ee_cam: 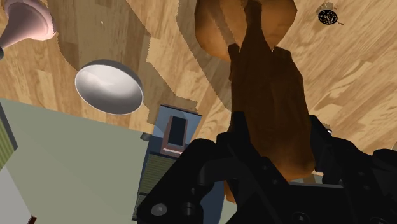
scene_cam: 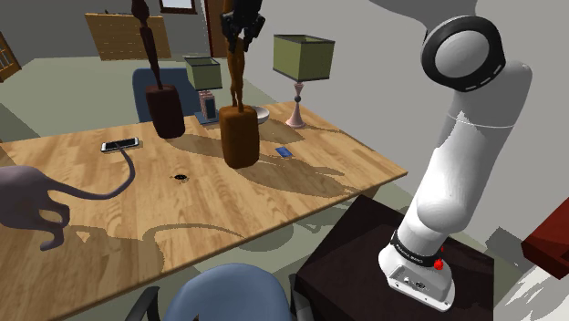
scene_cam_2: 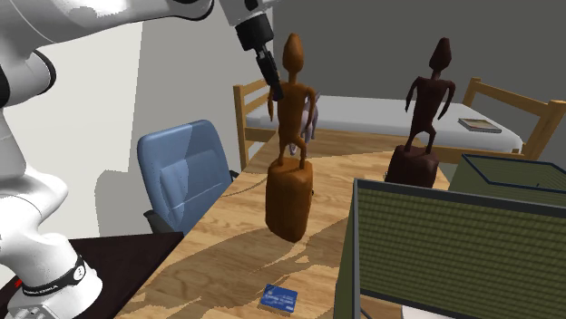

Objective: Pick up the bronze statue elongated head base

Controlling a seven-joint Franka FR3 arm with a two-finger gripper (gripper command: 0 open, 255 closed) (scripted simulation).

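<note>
Jaws first: in the wrist view they sit on either side of the bronze statue (ee_cam: 267, 95) and look clamped on its upper body, so we'd call that a proper grip. In the shoulder view they're up around the figure's shoulders, and the white arm (scene_cam: 465, 173) comes in from above.

The statue stands upright, and its chunky base (scene_cam: 240, 137) looks to be resting on the wooden surface (scene_cam: 109, 210), about mid-table. A little blue card (scene_cam: 284, 152) lies just beside the base, on the shoulder view's right. Right behind the statue we've got a grey bowl (ee_cam: 109, 87), then a lamp with an olive shade (scene_cam: 304, 56) on a pink foot.

On the shoulder view's left stands a second, darker statue (scene_cam: 166, 109), clearly apart from ours, with a small olive-shaded lamp (scene_cam: 201, 71) between the two, further back. Nearer the camera a phone (scene_cam: 120, 144) lies flat with a grey animal figure's tail curling up near it.

A blue chair (scene_cam: 232, 292) sits at the near edge, next to the dark stand (scene_cam: 365, 246).
</note>
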